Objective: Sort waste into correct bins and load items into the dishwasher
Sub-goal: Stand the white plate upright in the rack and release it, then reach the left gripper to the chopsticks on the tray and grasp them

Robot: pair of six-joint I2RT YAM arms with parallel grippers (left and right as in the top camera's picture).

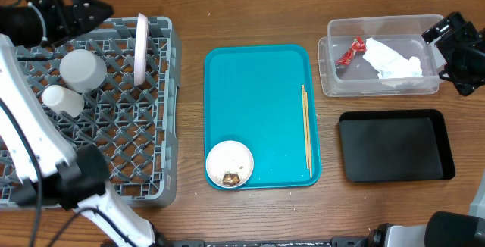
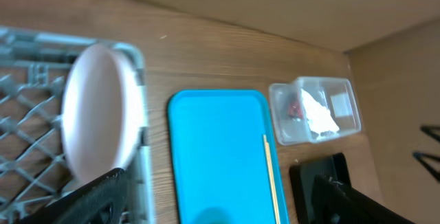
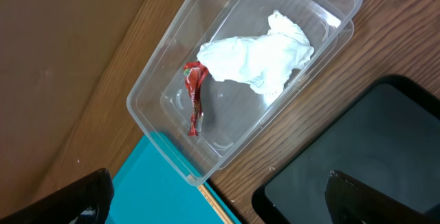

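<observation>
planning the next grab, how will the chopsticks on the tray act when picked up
The chopsticks look thin, stiff and light, so they should lift without bending. Lying flat near the tray rim, they may roll or slip apart when pinched.

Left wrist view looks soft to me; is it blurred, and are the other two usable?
Left wrist: yes, blurred in part, the pink plate and dish rack have smeared edges. Overhead: sharp, evenly lit, chopsticks crisp. Right wrist: sharp on the clear bin and white napkin.
</observation>
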